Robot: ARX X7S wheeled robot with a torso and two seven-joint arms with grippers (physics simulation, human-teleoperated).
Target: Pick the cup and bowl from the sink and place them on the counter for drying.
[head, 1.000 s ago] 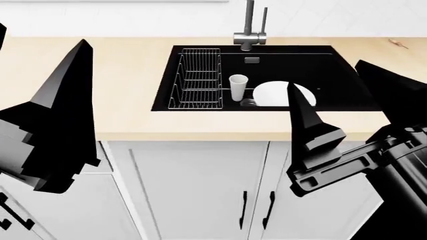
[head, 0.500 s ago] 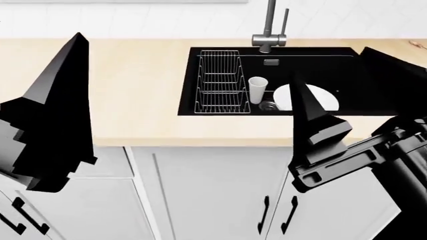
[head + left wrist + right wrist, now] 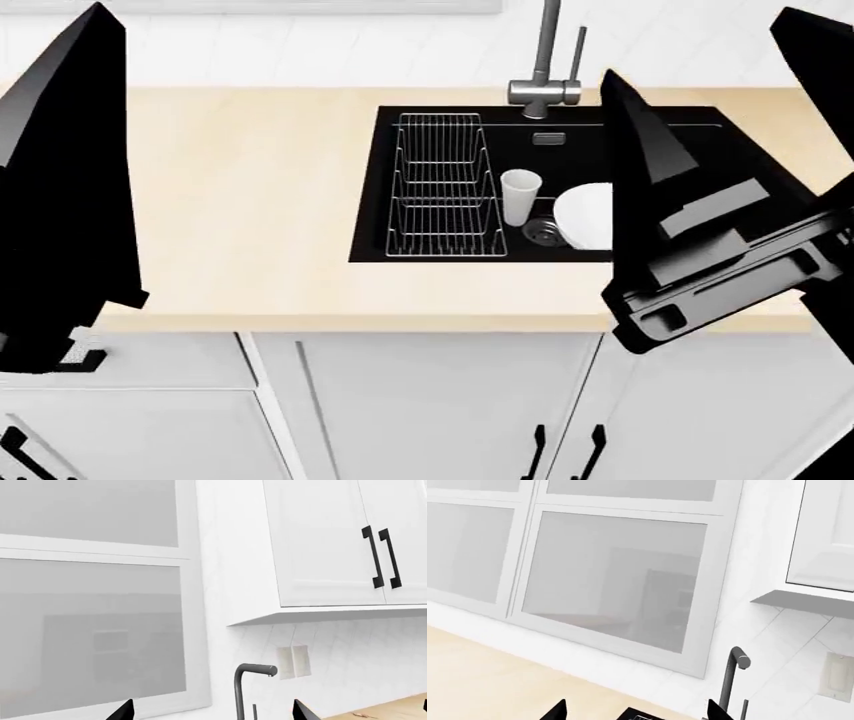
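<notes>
In the sink (image 3: 641, 250): cup (image 3: 521, 197); bowl (image 3: 583, 216)

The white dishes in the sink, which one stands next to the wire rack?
The cup. It stands upright right beside the wire rack, while the wide, flat bowl lies on the cup's far side, partly hidden behind the right gripper.

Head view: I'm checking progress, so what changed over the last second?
Both arms rose in the view: the right end effector now crosses the sink and hides part of the bowl. Nothing was grasped or released. The cup and bowl stayed in the sink.
</notes>
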